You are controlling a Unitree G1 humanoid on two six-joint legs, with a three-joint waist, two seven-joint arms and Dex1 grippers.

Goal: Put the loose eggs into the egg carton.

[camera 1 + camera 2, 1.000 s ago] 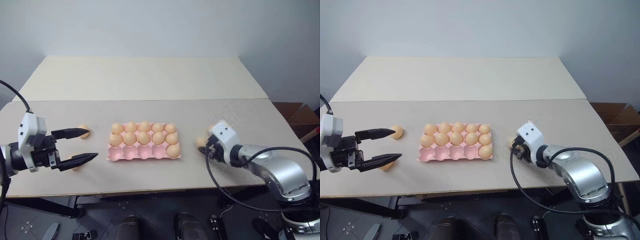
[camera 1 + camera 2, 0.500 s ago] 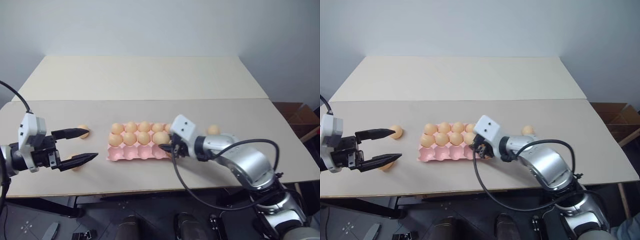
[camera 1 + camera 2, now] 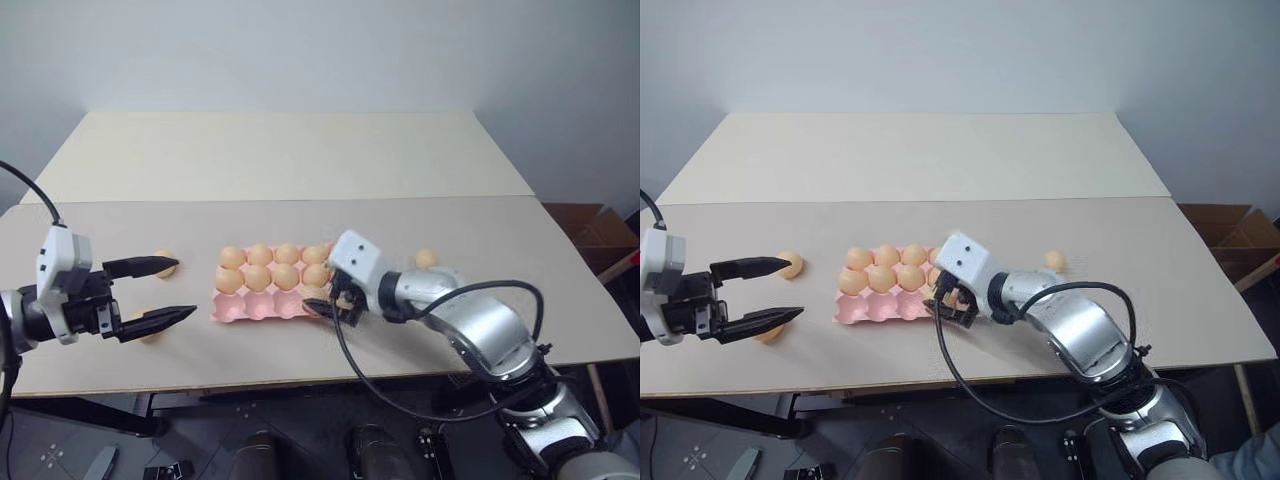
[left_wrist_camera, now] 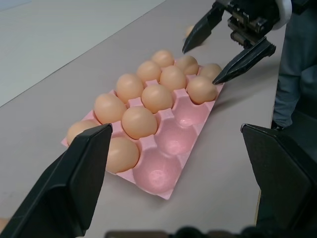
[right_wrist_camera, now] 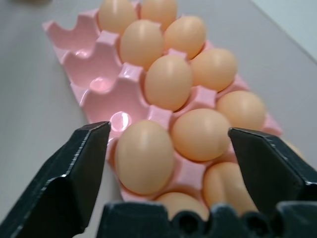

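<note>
The pink egg carton (image 3: pixel 262 309) lies mid-table, its two far rows full. Its near row holds two eggs at the right end, and the other cups (image 4: pixel 173 141) are bare. My right gripper (image 3: pixel 328 300) hovers open at that right end, its fingers either side of an egg (image 5: pixel 144 156) that rests in a near-row cup. Three loose eggs lie on the table: one (image 3: pixel 426 258) right of the carton, and two (image 3: pixel 790 263) (image 3: pixel 768 333) at the left. Each of those two sits just behind a fingertip of my open left gripper (image 3: pixel 184 288), which holds nothing.
The grey table (image 3: pixel 400 225) continues into a lighter cream table (image 3: pixel 290 150) behind it. A brown cardboard box (image 3: pixel 595 225) stands off the right edge.
My right gripper came from the table's right side to the carton's near row with an egg. It has opened, and the egg sits in a cup. The left arm stayed still.
</note>
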